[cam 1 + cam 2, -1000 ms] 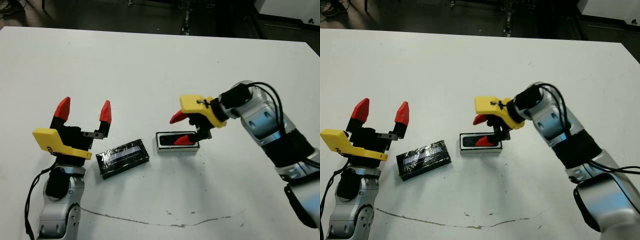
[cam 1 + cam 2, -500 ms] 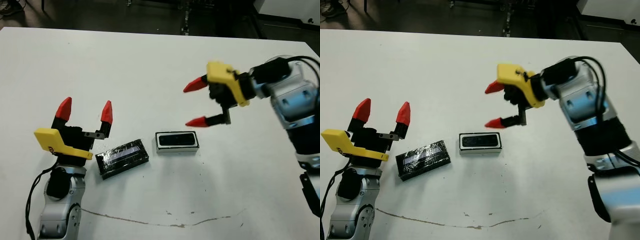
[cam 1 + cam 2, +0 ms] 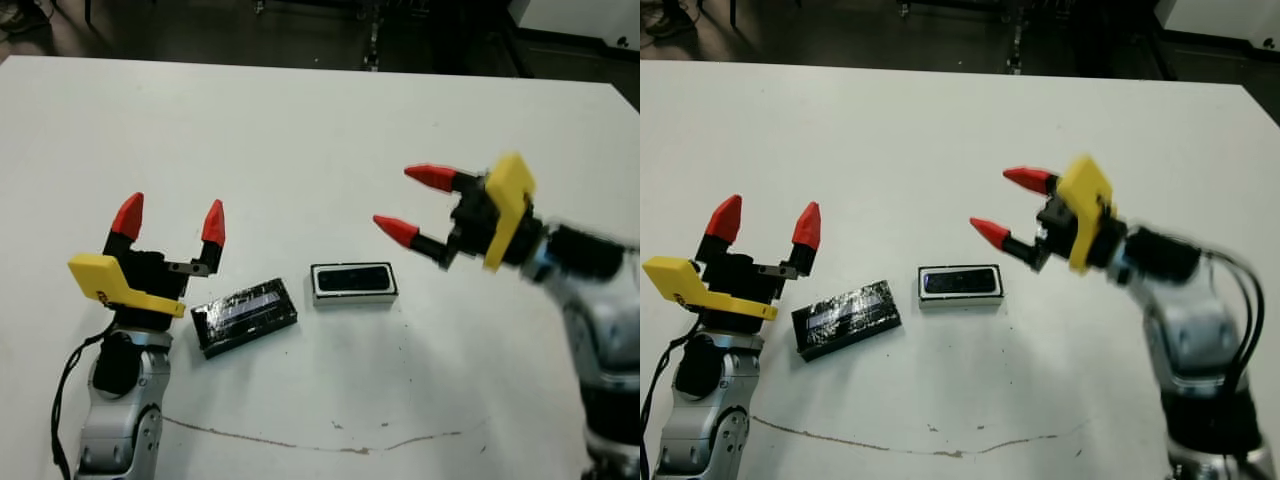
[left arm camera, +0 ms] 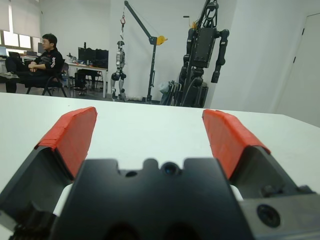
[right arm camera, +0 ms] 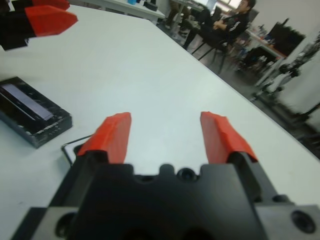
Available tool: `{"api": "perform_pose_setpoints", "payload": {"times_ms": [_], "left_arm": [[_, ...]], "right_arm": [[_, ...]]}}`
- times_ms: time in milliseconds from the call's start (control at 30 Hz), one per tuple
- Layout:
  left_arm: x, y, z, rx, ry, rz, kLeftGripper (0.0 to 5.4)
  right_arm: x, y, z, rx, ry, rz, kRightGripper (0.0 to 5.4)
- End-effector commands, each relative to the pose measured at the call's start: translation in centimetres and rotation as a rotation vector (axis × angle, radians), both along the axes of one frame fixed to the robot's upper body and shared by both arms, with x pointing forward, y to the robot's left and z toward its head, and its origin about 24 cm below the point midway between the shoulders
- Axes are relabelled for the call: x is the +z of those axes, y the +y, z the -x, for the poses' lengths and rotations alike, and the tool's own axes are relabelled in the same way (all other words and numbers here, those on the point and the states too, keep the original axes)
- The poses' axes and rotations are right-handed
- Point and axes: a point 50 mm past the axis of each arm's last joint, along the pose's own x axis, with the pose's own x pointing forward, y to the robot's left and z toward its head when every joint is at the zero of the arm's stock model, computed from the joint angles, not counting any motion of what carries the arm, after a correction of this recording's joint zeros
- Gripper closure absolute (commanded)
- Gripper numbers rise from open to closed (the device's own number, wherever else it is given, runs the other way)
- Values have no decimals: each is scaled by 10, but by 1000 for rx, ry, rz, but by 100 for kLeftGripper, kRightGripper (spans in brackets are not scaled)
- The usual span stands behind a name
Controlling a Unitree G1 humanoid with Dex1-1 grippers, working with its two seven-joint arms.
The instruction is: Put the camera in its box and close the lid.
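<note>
Now camera (image 3: 352,277) sits in box (image 3: 353,297); both grippers spread (lid (image 3: 245,316) beside, off).

Glossy black lid (image 3: 245,316) — matt table (image 3: 300,130)

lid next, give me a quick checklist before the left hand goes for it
1. Camera lying in its box: ok.
2. Lid free on the table, nothing on it: ok.
3. Left hand open and empty: ok.
4. Left hand over the lid: not ok, it sits beside it, further left.
5. Right hand off the box: ok, open, to the box's right.
6. Lid lined up with the box: not ok, it lies angled.
</note>
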Motion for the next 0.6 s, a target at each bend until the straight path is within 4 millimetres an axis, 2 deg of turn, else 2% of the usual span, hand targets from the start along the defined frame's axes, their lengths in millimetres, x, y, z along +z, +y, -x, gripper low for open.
{"api": "perform_pose_setpoints", "payload": {"times_ms": [33,267,600], "left_arm": [[-4,1,0,2,19,-10,0],[-4,1,1,2,21,-12,0],[-5,1,1,5,21,-9,0]], "right_arm": [[-17,4,10,-33,-15,0,236],[-39,12,16,-89,4,37,350],[-56,16,18,-112,37,35,506]]}}
